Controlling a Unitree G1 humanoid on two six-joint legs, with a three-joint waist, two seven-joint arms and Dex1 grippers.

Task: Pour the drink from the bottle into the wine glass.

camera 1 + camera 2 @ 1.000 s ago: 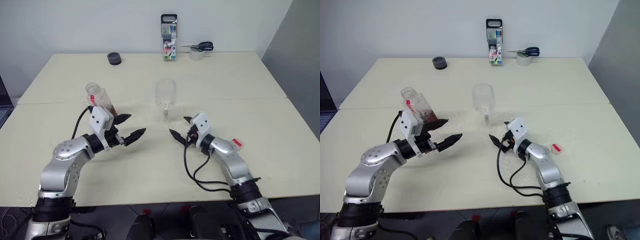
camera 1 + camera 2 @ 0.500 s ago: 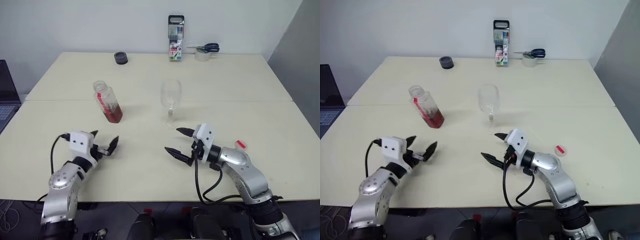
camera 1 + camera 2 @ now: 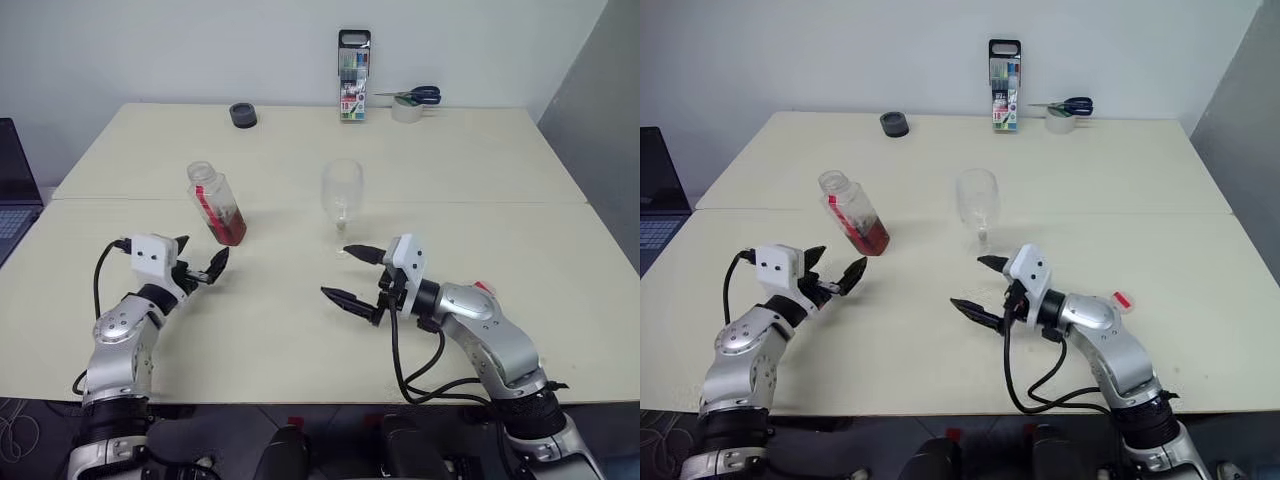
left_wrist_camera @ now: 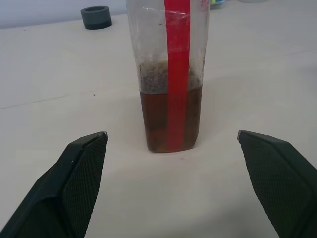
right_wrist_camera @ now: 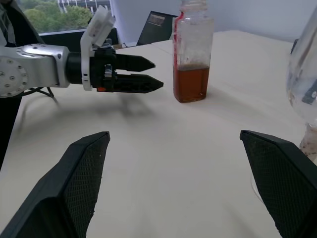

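Amber drink [image 4: 170,119] is framed in the uncapped bottle [image 3: 215,205] by the spread left claw [image 3: 197,262]; closing on it is required next, the right claw [image 3: 353,275] likewise released.

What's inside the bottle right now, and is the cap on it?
The bottle holds reddish-brown drink filling roughly its lower part, with residue on the walls above. Its mouth looks open in the head views. The red label strip hides what lies directly behind it.
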